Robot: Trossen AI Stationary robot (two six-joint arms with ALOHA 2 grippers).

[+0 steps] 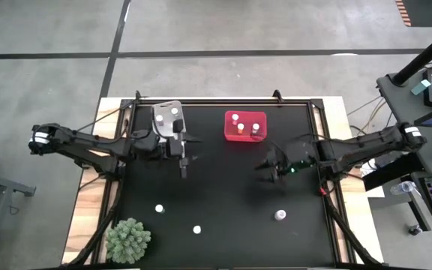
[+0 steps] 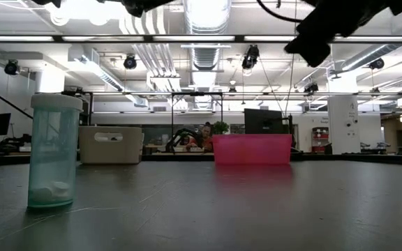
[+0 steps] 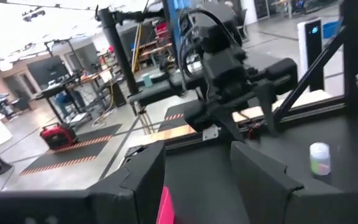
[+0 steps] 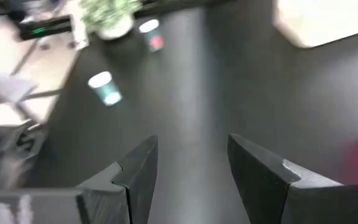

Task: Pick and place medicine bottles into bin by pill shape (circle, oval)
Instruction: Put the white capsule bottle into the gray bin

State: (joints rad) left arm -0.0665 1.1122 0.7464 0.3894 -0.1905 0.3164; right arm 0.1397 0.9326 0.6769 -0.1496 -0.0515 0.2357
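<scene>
Medicine bottles are partly sorted: three stand in the red bin (image 1: 245,125), two in the clear bin (image 1: 167,116), upper middle; three (image 1: 280,215) remain along the table's lower edge. Left gripper (image 1: 183,166) and right gripper (image 1: 265,166) hover with jaws apart, empty.

Overhead, table-level, two wrists — shared table (image 1: 223,187)

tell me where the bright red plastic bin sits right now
In the high view, the bright red plastic bin sits at the table's far edge, right of the whitish-clear bin, three white-capped bottles inside.
</scene>
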